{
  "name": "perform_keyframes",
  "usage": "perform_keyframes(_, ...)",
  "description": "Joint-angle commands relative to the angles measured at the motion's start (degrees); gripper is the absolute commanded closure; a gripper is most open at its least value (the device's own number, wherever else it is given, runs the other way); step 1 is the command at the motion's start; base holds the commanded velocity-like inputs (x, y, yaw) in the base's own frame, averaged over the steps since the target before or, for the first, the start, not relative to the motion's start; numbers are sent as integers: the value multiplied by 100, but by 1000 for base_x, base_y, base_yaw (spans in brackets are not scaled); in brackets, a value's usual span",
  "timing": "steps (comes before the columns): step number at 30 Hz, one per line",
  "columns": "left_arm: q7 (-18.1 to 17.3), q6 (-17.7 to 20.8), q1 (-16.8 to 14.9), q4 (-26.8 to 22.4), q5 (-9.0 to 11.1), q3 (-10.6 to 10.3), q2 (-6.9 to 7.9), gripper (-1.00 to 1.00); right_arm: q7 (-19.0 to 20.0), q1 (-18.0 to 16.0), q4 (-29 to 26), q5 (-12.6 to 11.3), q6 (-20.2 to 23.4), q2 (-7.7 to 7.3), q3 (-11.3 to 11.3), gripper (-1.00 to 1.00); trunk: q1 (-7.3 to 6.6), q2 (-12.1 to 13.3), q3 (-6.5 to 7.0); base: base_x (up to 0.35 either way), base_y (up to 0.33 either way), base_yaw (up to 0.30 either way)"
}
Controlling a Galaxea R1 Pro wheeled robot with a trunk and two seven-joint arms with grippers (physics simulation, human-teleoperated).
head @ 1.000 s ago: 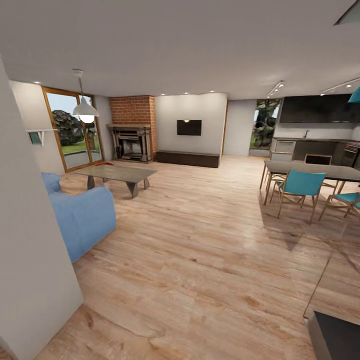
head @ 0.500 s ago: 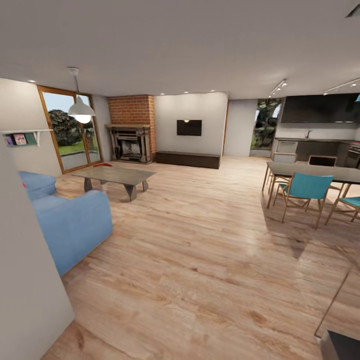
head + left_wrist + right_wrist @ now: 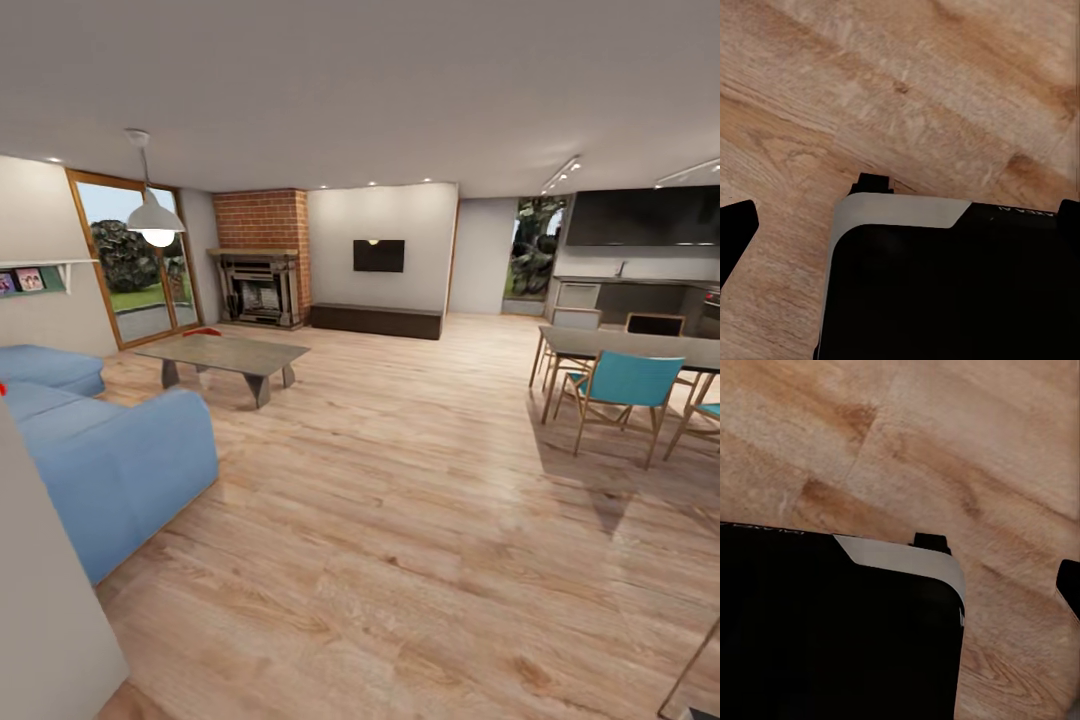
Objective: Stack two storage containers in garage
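Observation:
I look into the living room over its light wood plank floor (image 3: 400, 500). A small orange-red shape (image 3: 204, 331) lies low behind the far end of the coffee table (image 3: 225, 352); it is too small to tell whether it is one of the storage containers. The garage is out of view. In the left wrist view my left gripper (image 3: 900, 225) hangs over my black base (image 3: 945, 292), with dark fingertips (image 3: 735, 232) far apart at the picture's edges and nothing between them. My right gripper (image 3: 900, 585) is the same, with one fingertip (image 3: 1069, 583) showing.
A blue sofa (image 3: 110, 460) stands at the left, a white wall corner (image 3: 40, 600) close beside me. A dining table (image 3: 640, 345) with teal chairs (image 3: 625, 385) is at the right. The brick fireplace (image 3: 262, 270), black TV (image 3: 378, 255), dark bench (image 3: 375, 320) and glass doors (image 3: 130, 265) line the far side.
The whole head view has shifted: the near wall corner slides off to the left and more of the sofa shows, so the camera moved. No object has moved.

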Motion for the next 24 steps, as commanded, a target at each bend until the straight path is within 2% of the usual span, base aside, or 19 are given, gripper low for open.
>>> perform_keyframes(1, -4, -17, -4, 6, 39, 24, 0, -100, 6, -4, 13, -46, -16, 9, 48, -100, 4, -4, -7, 324, 0, 0)
perform_keyframes(24, -4, -14, -4, 6, 43, 24, 4, -100, 7, -4, 13, -45, -24, 8, 48, -100, 4, -4, -7, 323, 0, 0)
